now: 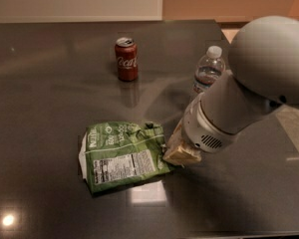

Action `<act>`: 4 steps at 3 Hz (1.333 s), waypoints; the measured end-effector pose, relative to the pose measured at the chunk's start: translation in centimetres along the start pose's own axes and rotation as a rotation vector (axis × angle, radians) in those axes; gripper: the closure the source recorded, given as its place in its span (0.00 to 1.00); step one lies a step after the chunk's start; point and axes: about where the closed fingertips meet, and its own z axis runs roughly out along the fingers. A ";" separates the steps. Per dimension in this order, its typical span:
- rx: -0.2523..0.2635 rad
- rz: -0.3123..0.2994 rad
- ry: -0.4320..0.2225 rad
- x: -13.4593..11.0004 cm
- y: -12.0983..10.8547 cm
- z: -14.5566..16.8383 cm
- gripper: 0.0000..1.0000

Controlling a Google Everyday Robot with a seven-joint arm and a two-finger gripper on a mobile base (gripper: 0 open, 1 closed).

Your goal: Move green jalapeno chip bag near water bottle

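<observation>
The green jalapeno chip bag [122, 156] is lying crumpled and flat, label panel up, on the near part of the dark table [45, 108]. The gripper [181, 153] is sitting low at the bag's right edge, under the bulky grey arm [239, 98]; whether it is open or clamped cannot be told. Further back, apart from the bag, the water bottle [208, 72] is standing upright, with a red cola can [126, 59] standing off to its left.

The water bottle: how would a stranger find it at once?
On the dark table, look right, beyond the beige gripper beside the crumpled green chip bag. There stands a small clear plastic bottle, white-capped; its neighbour is a red metal can.
</observation>
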 end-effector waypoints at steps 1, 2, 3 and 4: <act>0.032 0.024 0.003 0.2 -0.5 -1.9 1.00; 0.070 0.065 0.041 1.3 -1.3 -4.3 1.00; 0.093 0.114 0.088 3.2 -2.2 -6.5 1.00; 0.115 0.166 0.138 5.3 -2.8 -8.3 1.00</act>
